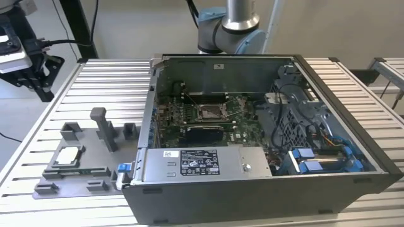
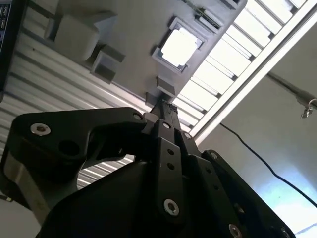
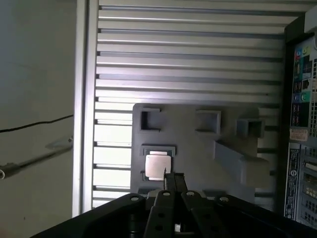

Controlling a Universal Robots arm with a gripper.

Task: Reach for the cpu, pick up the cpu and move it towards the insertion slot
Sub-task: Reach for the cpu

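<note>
Open computer case (image 1: 252, 198) lies on its side on a ribbed aluminium tabletop (image 1: 107, 80). Inside, along the near wall, there is a silver power supply (image 1: 202, 163) with a label. Blue drive caddies (image 1: 322, 161) sit toward the exterior view's right, with a cable bundle (image 1: 284, 127) beside them. Grey fixture plate (image 1: 94, 156) lies just beside the case on the exterior view's left and carries an upright post (image 1: 104, 127) and small blocks. Black cable (image 3: 34, 124) runs across the floor.

Exterior view overlooks the case (image 1: 252, 198); both wrist views, seemingly high, share the fixture (image 3: 193, 148) (image 2: 133, 25).
</note>
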